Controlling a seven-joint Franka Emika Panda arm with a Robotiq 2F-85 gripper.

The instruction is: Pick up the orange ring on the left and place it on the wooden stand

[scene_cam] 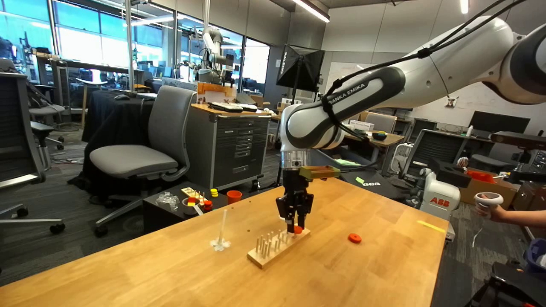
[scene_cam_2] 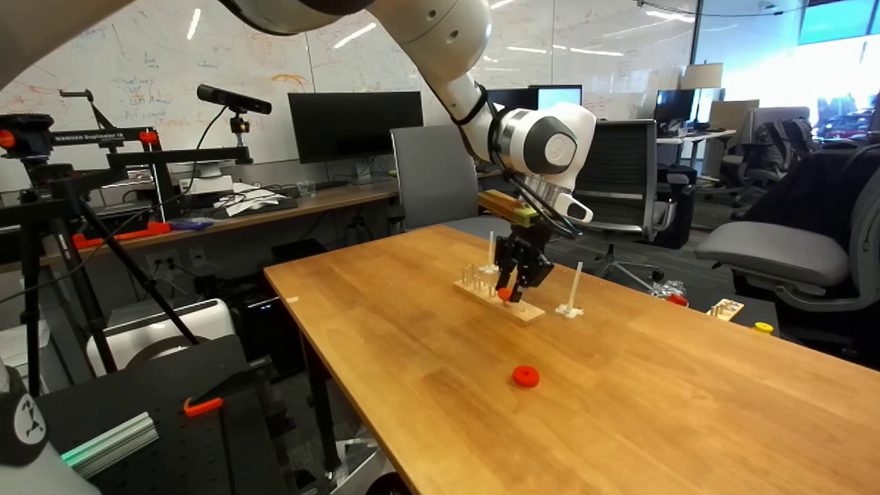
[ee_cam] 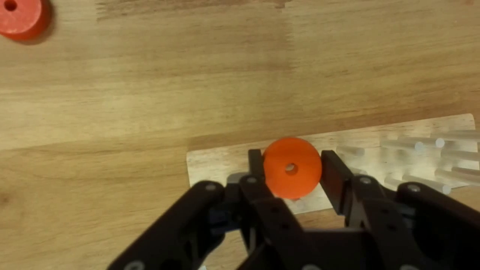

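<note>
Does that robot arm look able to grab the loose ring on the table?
Probably not yet: its gripper is shut on another orange ring over the wooden stand. Otherwise, nothing seems to block the loose ring.

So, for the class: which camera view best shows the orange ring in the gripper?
The wrist view: the orange ring appears large, its hole clear, held between the tips of the gripper. Both exterior views show it only as a small patch over the wooden stand, partly covered, the hole not discernible.

The orange ring (ee_cam: pixel 304 167) looks smooth plastic, the stand (ee_cam: pixel 215 165) matt wood, the tabletop (scene_cam: pixel 324 273) glossy wood.
</note>
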